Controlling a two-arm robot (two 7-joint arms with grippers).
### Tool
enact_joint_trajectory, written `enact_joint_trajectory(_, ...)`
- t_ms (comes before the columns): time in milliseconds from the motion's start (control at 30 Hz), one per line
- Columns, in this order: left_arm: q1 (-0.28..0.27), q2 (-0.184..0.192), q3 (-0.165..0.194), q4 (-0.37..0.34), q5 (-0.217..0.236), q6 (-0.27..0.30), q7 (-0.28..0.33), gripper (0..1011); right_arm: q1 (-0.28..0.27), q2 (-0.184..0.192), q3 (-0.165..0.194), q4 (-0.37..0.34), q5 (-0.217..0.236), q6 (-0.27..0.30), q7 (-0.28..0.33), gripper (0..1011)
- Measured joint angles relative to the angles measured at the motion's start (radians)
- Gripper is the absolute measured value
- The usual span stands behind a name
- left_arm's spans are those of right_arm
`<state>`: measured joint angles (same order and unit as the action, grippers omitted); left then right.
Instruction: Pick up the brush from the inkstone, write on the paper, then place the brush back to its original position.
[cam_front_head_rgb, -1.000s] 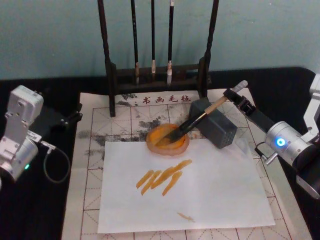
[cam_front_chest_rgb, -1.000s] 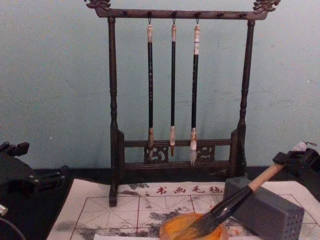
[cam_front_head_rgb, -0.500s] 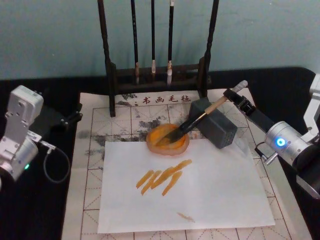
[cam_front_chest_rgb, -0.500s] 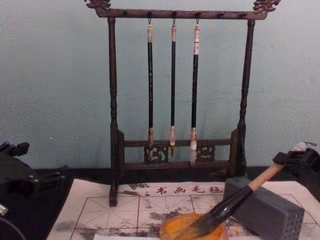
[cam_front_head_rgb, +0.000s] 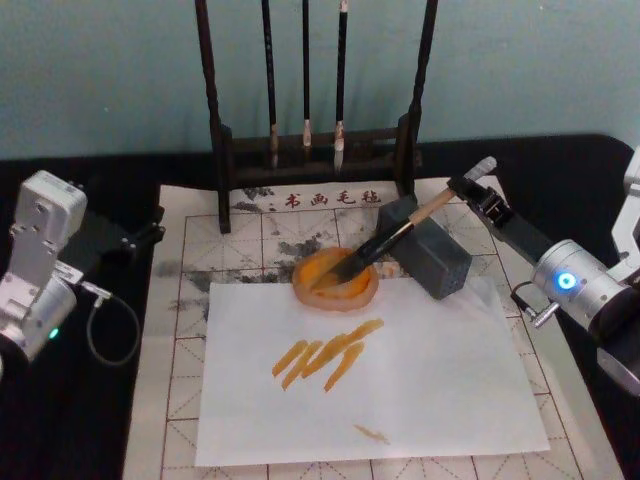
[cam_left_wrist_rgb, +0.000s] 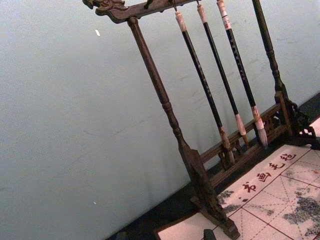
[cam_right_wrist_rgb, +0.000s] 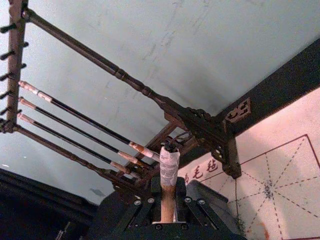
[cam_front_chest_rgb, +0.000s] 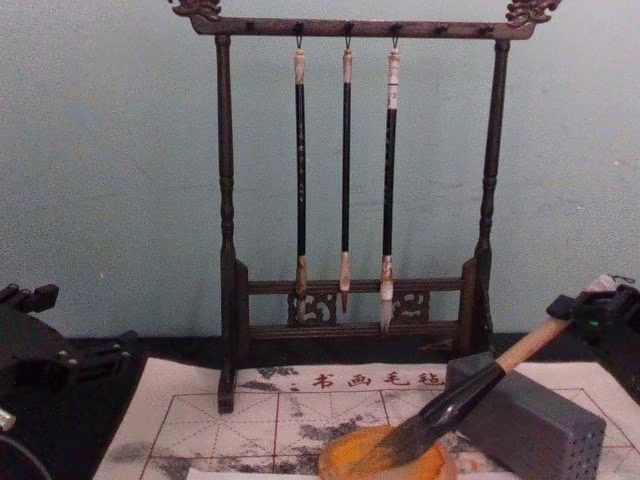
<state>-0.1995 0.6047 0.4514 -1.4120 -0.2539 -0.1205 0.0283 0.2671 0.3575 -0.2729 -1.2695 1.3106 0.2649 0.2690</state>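
Observation:
The brush (cam_front_head_rgb: 392, 236) slants from the right down to the inkstone (cam_front_head_rgb: 322, 293), an orange dish, with its dark tip resting in the dish. Its black ferrule lies across the top of a grey block (cam_front_head_rgb: 440, 262). My right gripper (cam_front_head_rgb: 468, 190) is shut on the tan handle near the whitish end cap (cam_right_wrist_rgb: 169, 162); in the chest view the right gripper (cam_front_chest_rgb: 592, 308) is at the right edge. The paper (cam_front_head_rgb: 190, 330), a whitish sheet with a red grid, lies under the dish. On it lies a plain white sheet (cam_front_head_rgb: 420, 380) with orange strokes. My left gripper (cam_front_head_rgb: 148, 233) is parked at the far left.
A dark wooden stand (cam_front_head_rgb: 222, 150) with three thin hanging brushes (cam_front_chest_rgb: 345, 170) rises behind the paper. The grey block (cam_front_chest_rgb: 530, 420) stands just right of the inkstone. Black table surface (cam_front_head_rgb: 100, 420) flanks the paper on both sides.
My right gripper has risen slightly with the brush's end. The brush tip stays in the inkstone. The left arm has not moved.

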Motion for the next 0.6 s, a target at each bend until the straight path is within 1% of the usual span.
enact_joint_trajectory(333, 0.000, 0.000, 0.000, 0.000, 0.000, 0.000, 0.000, 1001, -0.003, 0.014, -0.001, -0.028, 0.051, 0.002, -0.012, 185)
enact_joint_trajectory(600, 0.000, 0.000, 0.000, 0.000, 0.000, 0.000, 0.000, 1001, -0.003, 0.024, -0.010, -0.038, 0.074, -0.008, -0.016, 185)
